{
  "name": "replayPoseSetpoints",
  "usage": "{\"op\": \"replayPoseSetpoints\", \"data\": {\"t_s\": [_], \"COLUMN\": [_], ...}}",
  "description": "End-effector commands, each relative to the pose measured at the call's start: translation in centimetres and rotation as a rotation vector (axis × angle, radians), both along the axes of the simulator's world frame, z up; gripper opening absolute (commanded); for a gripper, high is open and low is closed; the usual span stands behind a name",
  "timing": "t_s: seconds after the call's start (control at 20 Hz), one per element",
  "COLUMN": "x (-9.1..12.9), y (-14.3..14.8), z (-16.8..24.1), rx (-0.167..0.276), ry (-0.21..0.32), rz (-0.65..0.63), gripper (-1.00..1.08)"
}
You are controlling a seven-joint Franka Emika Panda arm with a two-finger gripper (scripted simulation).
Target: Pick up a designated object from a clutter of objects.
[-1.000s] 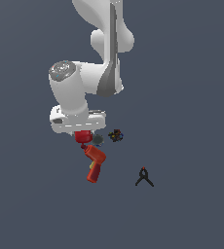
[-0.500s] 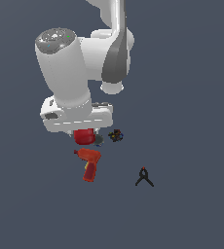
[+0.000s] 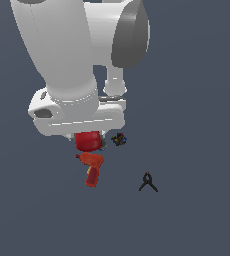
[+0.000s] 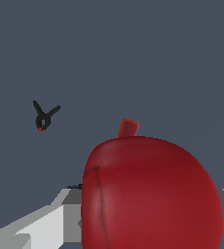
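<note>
The big white arm fills the upper left of the exterior view, its wrist block hanging low over the dark grey-blue floor [image 3: 197, 100]; tucked right under that block sits the glossy deep-red rounded lump [image 3: 88, 141], and the gripper [image 3: 88, 145] is mostly hidden by the wrist housing there. In the wrist view the same red lump [image 4: 148, 194] bulges large between 2 pale grey fingers [image 4: 46, 224], 1 at each flank and pressed against it, so the tool is pinching the lump; whether the lump is clear of the floor I cannot tell.

Just below the lump in the exterior view lies the longer orange-red drill-shaped toy [image 3: 91, 169], with a small yellow patch on its handle; a sliver of something orange-red [image 4: 128, 128] pokes up behind the lump in the wrist view. Just to the exterior view's right of the lump sits a small dark multicoloured bit [image 3: 118, 139]. Well apart, further to the exterior view's right, stands a black A-shaped clamp with a red tip [image 3: 148, 182]; it also shows small in the wrist view [image 4: 43, 117].
</note>
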State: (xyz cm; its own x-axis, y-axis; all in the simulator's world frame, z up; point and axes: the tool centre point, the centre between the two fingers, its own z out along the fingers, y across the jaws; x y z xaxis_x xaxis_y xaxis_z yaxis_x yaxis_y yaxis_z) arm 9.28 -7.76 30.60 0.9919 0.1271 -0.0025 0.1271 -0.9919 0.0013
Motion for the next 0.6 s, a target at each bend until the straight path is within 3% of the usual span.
{"op": "replayPoseSetpoints", "data": {"t_s": [0.0, 0.55], "x": [1.0, 4.1], "y": [0.4, 1.7], "z": [1.5, 5.7], "rx": [0.0, 0.001], "ry": [-0.002, -0.002], "rz": [0.0, 0.001], "gripper": [-1.0, -1.0]}}
